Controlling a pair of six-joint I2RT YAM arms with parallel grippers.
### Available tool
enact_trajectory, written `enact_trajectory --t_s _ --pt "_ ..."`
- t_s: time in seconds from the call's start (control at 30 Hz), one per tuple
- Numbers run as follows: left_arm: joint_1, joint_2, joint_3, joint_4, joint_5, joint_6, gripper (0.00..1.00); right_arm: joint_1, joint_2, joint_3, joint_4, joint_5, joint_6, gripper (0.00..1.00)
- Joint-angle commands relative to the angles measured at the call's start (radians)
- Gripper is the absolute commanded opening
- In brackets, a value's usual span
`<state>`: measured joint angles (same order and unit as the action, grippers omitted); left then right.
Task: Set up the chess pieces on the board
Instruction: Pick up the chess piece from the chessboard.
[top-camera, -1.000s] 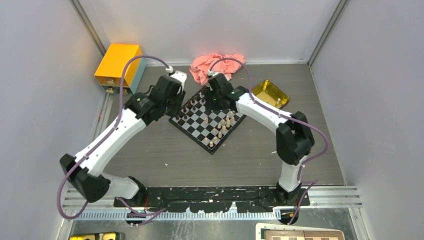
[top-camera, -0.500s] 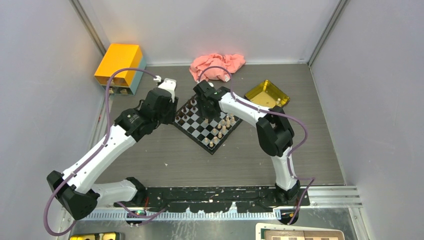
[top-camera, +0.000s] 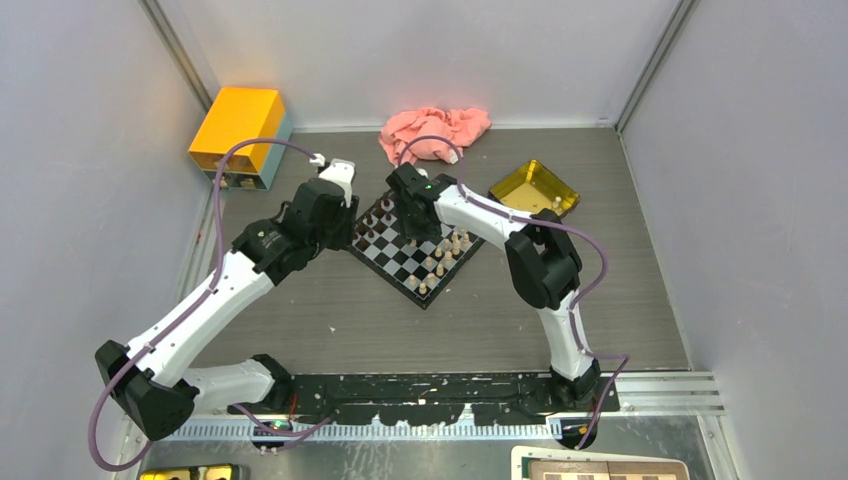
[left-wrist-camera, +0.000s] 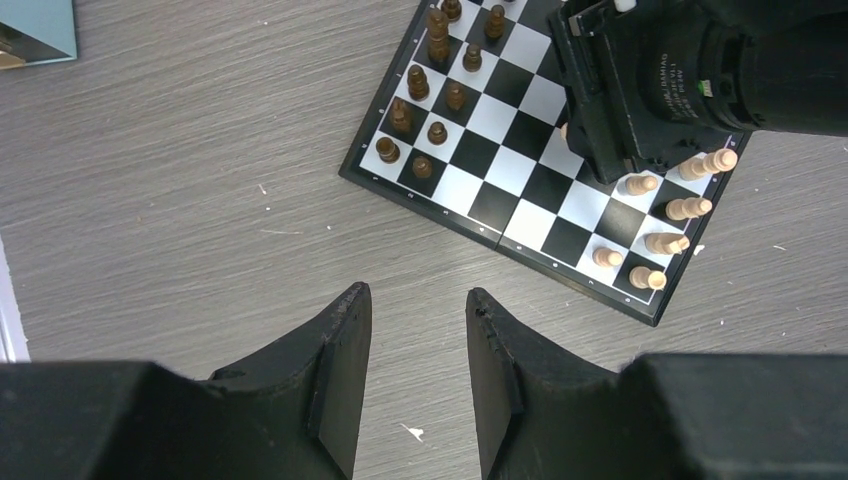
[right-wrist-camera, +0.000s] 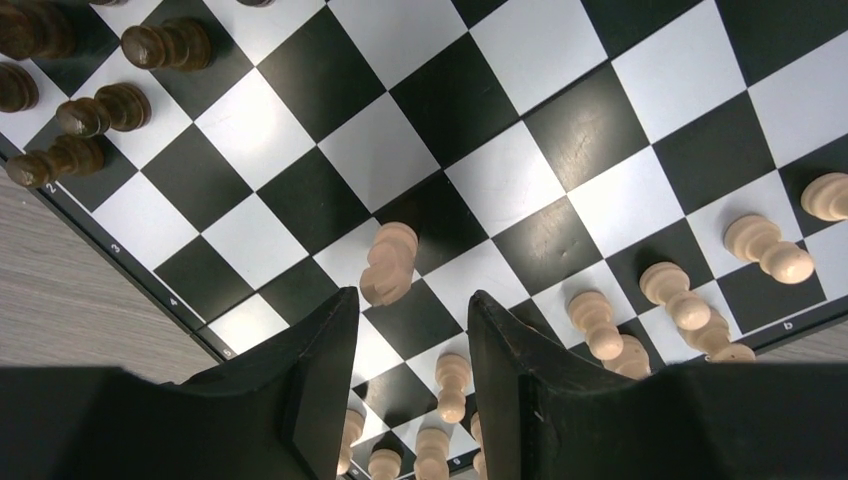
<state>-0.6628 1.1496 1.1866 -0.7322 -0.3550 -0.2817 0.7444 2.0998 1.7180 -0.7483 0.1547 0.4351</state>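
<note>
Table (top-camera: 330, 310) carries board (top-camera: 395, 258), set cornerwise near middle. My left gripper (left-wrist-camera: 415, 300) spread, empty, over table beside board. Right gripper (right-wrist-camera: 412, 300) low over board, jaws apart, one pale piece (right-wrist-camera: 390, 262) just off tips, unclamped. Along one edge dark pieces (left-wrist-camera: 418, 80) ranked, pale pieces (left-wrist-camera: 665, 242) opposite. I judge it mostly done; stray pale one yet to seat.

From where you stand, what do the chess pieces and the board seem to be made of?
The pale pieces look like smooth turned wood, unpainted; the dark pieces likewise, stained brown. The board looks glossy, showing glare and scuffs: perhaps plastic or laminate.
</note>
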Motion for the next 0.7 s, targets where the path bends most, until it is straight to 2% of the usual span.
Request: enact_trajectory --t_s 0.0,0.23,0.43,0.53,0.6,0.67 --pt "0.0 -0.012 -0.001 0.061 0.012 -0.01 0.41 0.003 0.013 0.063 0.018 -0.005 0.004 0.5" --pt "-0.001 0.002 -0.01 0.068 0.016 -0.004 0.41 0.002 0.043 0.103 0.01 -0.004 -0.006 0.48" --pt "0.0 0.01 -0.017 0.078 0.017 0.005 0.41 0.002 0.052 0.113 -0.001 0.012 -0.01 0.35" --pt "0.0 0.013 -0.019 0.081 0.017 0.009 0.41 0.001 0.049 0.112 -0.006 0.023 -0.012 0.24" --pt "0.0 0.013 -0.02 0.085 0.018 0.01 0.41 0.0 0.04 0.11 -0.008 0.032 -0.011 0.11" --pt "-0.001 0.012 -0.021 0.086 0.018 0.011 0.41 0.002 0.029 0.108 -0.009 0.039 -0.01 0.03"
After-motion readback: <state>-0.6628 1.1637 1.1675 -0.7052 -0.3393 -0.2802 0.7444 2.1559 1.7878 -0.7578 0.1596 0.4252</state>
